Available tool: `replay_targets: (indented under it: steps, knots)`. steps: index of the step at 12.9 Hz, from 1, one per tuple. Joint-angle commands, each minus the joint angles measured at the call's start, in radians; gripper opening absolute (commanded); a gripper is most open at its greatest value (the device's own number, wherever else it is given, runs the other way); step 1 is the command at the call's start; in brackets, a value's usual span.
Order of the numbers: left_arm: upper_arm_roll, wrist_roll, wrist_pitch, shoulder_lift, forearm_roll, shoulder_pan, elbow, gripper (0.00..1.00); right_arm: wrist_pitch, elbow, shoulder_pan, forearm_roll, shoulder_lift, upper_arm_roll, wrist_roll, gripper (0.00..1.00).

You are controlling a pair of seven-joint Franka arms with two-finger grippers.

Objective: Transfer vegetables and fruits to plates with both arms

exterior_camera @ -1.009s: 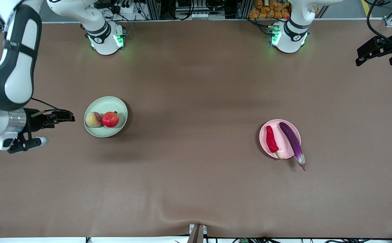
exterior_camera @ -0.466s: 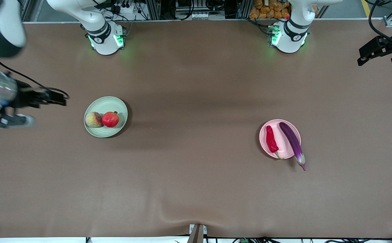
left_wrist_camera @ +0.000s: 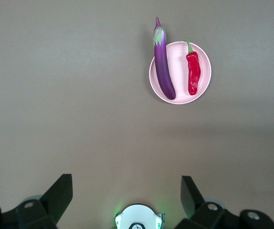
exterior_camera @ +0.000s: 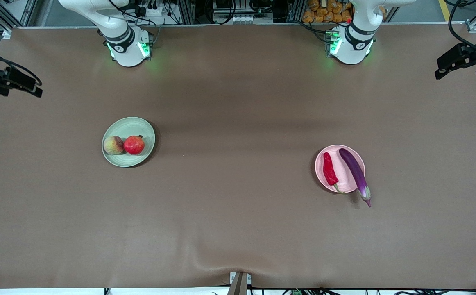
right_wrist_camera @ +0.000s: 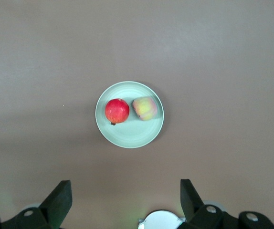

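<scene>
Retreat is what I see on my screens: over the last second the right arm has swung up and away from the pale green round plate [exterior_camera: 128,141], and its black two-finger right gripper [exterior_camera: 19,84] now hangs over the table's edge at its own end, well apart from that plate. The left gripper [exterior_camera: 457,62] has barely shifted and sits high over its own end, well apart from the pink round plate [exterior_camera: 340,168].

I judge this as the task being done. The round red pomegranate-like fruit [exterior_camera: 134,145] and the yellowish-pink peach [exterior_camera: 113,145] lie side by side, a small gap between them, on the green plate. The shiny red chili pepper [exterior_camera: 329,171] lies on the pink plate, and the long glossy purple eggplant [exterior_camera: 355,171] lies beside it with its stem end overhanging the rim.

Both wrist views look straight down from height, each on its own plate. In each I see the fingers spread wide apart, with nothing between them and nothing touched. Both arms seem parked.
</scene>
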Motion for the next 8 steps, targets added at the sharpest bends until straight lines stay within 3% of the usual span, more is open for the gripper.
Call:
replay_targets:
  steps: [1,3,8]
  knots:
    - [-0.001,-0.009,-0.013,-0.005,0.006,0.003,0.011,1.00,-0.007,-0.024,-0.062,-0.032,-0.019,0.068,0.055,1.00]
    - [-0.001,-0.010,-0.013,-0.005,0.007,0.001,0.010,1.00,-0.007,-0.004,-0.094,-0.065,-0.017,0.105,0.048,1.00]
    - [-0.001,-0.047,-0.013,-0.005,0.004,0.001,0.010,1.00,-0.013,0.011,-0.091,-0.068,-0.014,0.104,0.036,1.00]
